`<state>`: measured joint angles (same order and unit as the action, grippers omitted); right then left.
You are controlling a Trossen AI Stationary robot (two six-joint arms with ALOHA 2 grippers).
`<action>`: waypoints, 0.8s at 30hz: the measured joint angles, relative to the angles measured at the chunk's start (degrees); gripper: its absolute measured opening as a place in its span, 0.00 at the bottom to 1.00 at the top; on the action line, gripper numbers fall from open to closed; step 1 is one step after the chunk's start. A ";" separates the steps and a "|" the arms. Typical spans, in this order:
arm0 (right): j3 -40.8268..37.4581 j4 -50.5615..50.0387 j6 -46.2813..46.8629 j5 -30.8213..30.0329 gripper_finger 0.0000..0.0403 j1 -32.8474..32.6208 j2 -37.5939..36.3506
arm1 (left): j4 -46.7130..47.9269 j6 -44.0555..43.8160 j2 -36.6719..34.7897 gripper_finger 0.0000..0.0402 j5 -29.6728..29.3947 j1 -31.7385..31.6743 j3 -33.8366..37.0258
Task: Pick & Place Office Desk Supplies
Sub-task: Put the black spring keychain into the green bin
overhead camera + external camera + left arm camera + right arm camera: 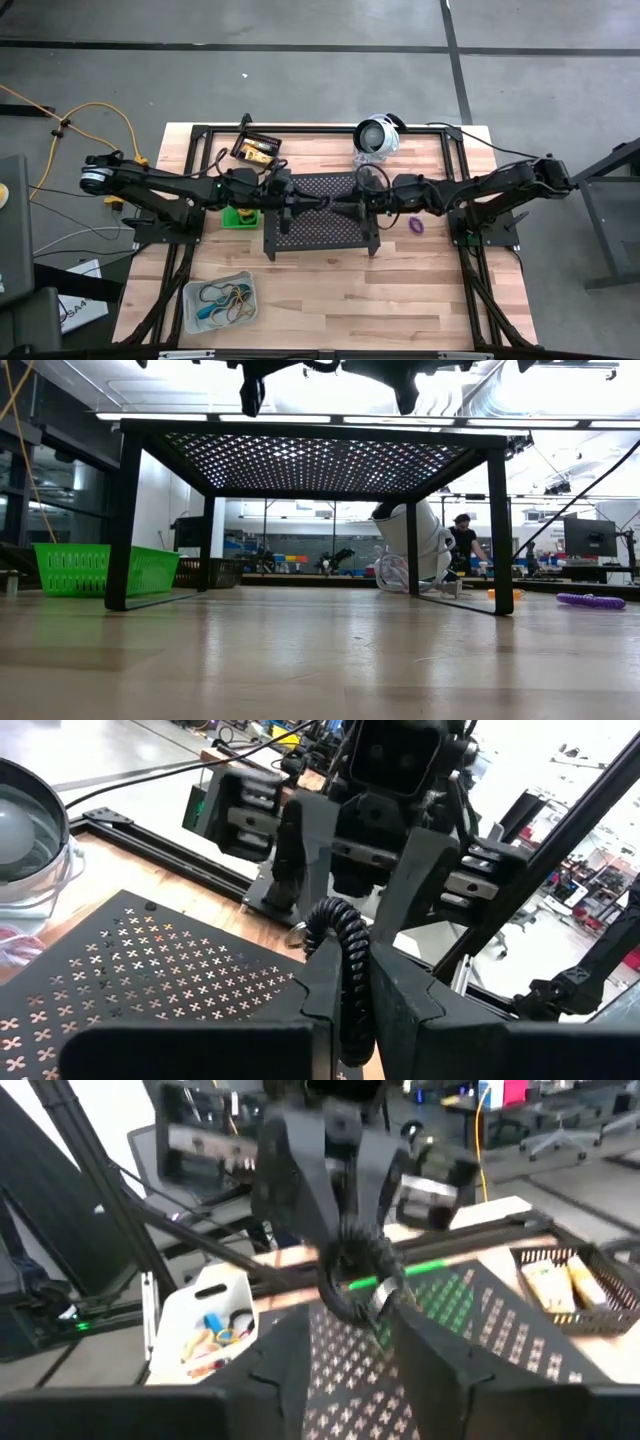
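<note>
Black coiled loop [343, 965]: pinched in left gripper [340, 1010] above perforated stand [322, 210], right gripper [345, 1335] spread around it. Likely light, springy (slips easily); grip across the coil.

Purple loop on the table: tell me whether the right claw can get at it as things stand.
Probably yes. The purple loop lies uncovered on bare wood beside the black stand, and the right claw is open over that stand, though the arm must fold back.
</note>
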<state>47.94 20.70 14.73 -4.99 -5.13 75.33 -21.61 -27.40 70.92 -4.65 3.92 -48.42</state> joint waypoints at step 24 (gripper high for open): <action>0.00 -12.80 6.51 -1.34 0.37 -4.67 0.00 | 53.06 -14.21 -27.68 0.07 -14.10 0.00 0.00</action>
<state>47.94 7.90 21.23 -6.34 -9.80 75.33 31.45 -41.61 43.24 -18.75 3.92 -48.42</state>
